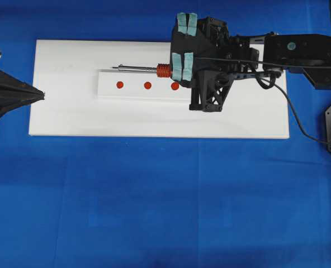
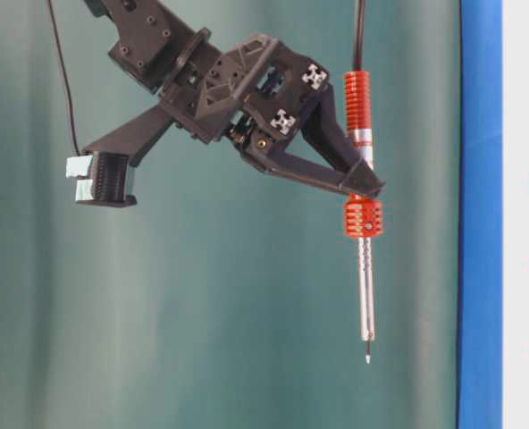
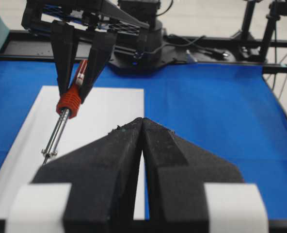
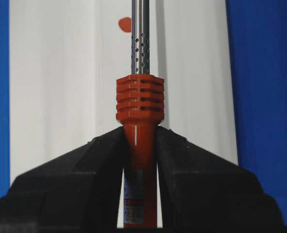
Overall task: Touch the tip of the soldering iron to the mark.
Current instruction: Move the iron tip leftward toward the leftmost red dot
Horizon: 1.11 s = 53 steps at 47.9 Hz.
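Orange-handled iron hangs above the strip of red marks, clamped in the right jaws; left jaws closed, empty. Its tip sits off the marks, so descending now would miss.

Overhead looks down; wrist views close (table-level perhaps sideways); board shared.

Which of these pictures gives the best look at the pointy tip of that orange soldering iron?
The table-level view: the soldering iron shows whole, tip sharp against a plain backdrop. Overhead, the tip is tiny; the left wrist view blurs it; the right wrist view cuts it off.
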Tool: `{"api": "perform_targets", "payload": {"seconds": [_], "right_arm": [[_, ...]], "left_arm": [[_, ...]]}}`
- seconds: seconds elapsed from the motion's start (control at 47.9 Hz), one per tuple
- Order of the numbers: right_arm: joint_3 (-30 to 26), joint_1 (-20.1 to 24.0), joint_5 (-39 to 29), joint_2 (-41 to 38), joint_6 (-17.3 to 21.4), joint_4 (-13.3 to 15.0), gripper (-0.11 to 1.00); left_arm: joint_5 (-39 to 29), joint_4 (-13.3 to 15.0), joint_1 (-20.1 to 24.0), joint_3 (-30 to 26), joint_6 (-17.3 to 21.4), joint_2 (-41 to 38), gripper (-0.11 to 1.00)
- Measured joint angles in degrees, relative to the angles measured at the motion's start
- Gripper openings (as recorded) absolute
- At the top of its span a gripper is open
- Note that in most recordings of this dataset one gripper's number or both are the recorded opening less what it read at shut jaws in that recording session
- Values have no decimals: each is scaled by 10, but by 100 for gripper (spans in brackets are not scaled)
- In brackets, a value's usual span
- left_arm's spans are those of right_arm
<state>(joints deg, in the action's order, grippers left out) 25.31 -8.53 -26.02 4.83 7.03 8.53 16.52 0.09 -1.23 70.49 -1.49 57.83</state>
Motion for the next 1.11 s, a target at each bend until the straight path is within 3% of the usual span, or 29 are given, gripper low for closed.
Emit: {"api": "perform_targets", "payload": {"seconds": [0.668,1.106], "right_arm": [[-62,0,-188,-40,-15,-1,6],[-65,0,-206,-42,-17,-1,6]], "left_arm": [[-8,0,0,0,0,0,0],[-8,0,0,0,1,0,0]]}}
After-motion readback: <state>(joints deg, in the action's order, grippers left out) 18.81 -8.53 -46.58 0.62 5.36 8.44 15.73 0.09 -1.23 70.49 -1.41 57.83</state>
